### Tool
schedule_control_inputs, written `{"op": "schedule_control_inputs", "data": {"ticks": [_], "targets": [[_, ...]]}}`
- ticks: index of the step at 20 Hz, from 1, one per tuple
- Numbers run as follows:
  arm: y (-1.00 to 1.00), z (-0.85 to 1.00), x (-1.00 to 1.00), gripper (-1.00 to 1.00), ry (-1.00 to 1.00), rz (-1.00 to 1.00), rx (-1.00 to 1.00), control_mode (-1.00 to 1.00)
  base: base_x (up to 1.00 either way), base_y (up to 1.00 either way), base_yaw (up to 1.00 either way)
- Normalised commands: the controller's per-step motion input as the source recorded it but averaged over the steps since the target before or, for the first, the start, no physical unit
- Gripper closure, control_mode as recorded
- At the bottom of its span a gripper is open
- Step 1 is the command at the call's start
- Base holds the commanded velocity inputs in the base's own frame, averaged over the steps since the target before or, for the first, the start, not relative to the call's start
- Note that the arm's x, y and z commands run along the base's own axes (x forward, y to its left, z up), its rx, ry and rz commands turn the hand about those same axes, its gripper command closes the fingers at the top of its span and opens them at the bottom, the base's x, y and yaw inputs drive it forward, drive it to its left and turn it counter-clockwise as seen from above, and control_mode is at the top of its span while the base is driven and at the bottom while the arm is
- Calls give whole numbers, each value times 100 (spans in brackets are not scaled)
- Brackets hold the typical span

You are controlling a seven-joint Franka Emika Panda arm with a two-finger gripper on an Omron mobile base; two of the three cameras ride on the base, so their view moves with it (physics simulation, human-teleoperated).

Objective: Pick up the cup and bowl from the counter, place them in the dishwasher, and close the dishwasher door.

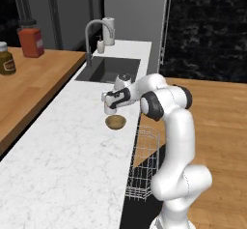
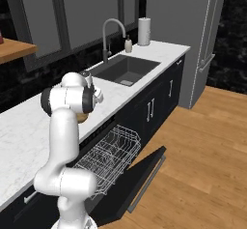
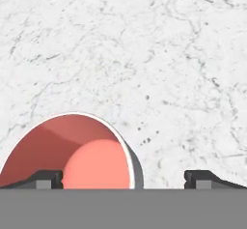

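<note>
The cup [image 3: 72, 150], white with a red-pink inside, stands on the counter [image 3: 159, 54] at the lower left of the hand view. My gripper [image 3: 128, 179] hangs open just above it. One fingertip [image 3: 48, 178] is over the cup's inside, the other over bare marble to its right. In the left base view the gripper [image 1: 110, 108] points down at the counter [image 1: 62, 165], with the tan bowl [image 1: 116, 122] just in front of it. The dishwasher door [image 2: 140, 179] lies dropped open, and the white wire rack [image 2: 111, 155] is pulled out with nothing in it.
A dark sink [image 1: 108, 68] with a curved faucet [image 1: 94, 30] lies further along the counter. A soap bottle [image 2: 128, 44] and a white roll [image 2: 144, 31] stand behind it. Jars [image 1: 31, 39] stand on the brown wooden surface at left. A grey fridge [image 2: 193, 35] ends the counter run.
</note>
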Motion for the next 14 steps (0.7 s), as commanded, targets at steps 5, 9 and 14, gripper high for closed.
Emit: {"op": "schedule_control_inputs", "data": {"ticks": [5,9,14], "targets": [[0,-29,20,-100,0,0,0,-100,0,0,0],[0,-21,3,100,0,0,0,-100,0,0,0],[-7,-11,-2,100,0,0,0,-100,0,0,0]]}}
